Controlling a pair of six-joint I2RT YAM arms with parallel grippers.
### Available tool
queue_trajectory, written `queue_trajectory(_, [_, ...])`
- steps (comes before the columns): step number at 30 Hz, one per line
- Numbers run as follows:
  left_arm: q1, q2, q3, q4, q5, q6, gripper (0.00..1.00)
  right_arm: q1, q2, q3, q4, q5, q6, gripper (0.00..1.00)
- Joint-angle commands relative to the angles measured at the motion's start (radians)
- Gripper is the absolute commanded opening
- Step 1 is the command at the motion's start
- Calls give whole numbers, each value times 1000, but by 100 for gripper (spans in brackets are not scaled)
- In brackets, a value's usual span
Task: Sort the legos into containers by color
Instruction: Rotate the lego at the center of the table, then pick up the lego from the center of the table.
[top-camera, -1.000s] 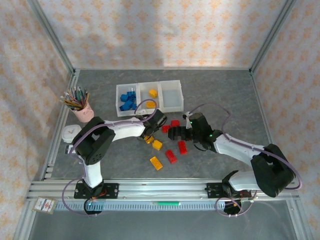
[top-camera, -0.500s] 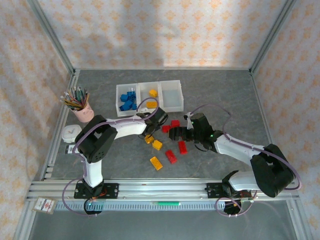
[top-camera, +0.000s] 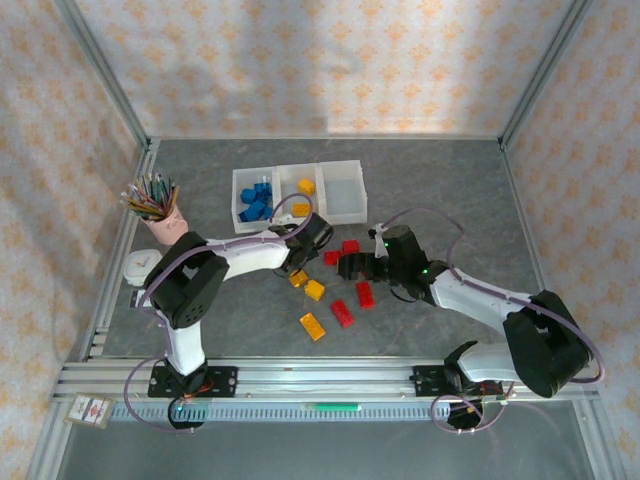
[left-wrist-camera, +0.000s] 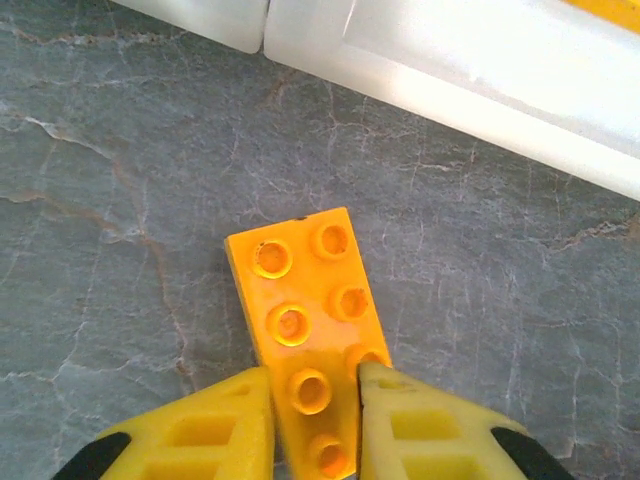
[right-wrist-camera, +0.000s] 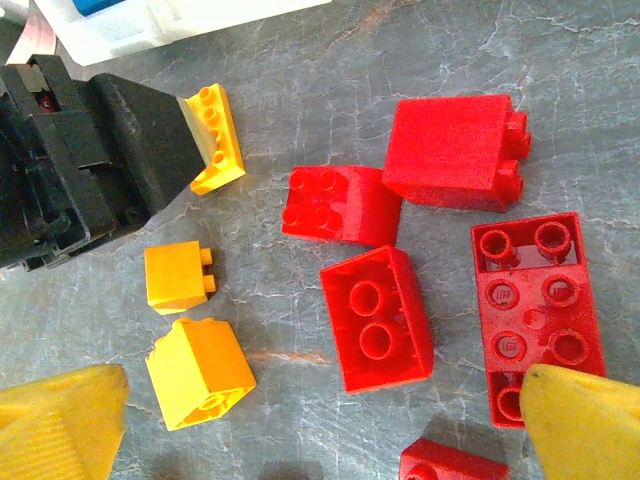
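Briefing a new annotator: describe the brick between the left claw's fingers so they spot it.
Just in front of the row of white translucent plastic bins sits the left claw. Its yellow fingers pinch a yellow-orange plastic brick: a long thin plate with two stud rows, unlike the chunkier yellow-orange blocks nearby.

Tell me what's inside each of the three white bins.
The left bin holds a pile of blue bricks. The middle bin holds two yellow bricks. The right bin shows bare floor. A cable covers some of the middle bin's near end.
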Motion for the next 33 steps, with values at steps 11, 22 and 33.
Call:
queue_trajectory(11, [-11, -41, 10, -94, 0, 1, 48, -7, -34, -5, 32, 6, 18, 100])
queue_trajectory(22, [-8, 46, 51, -95, 24, 22, 60, -11, -36, -13, 36, 2, 19, 100])
queue_trajectory(33, [-10, 92, 69, -120, 27, 39, 34, -11, -49, -14, 33, 0, 25, 100])
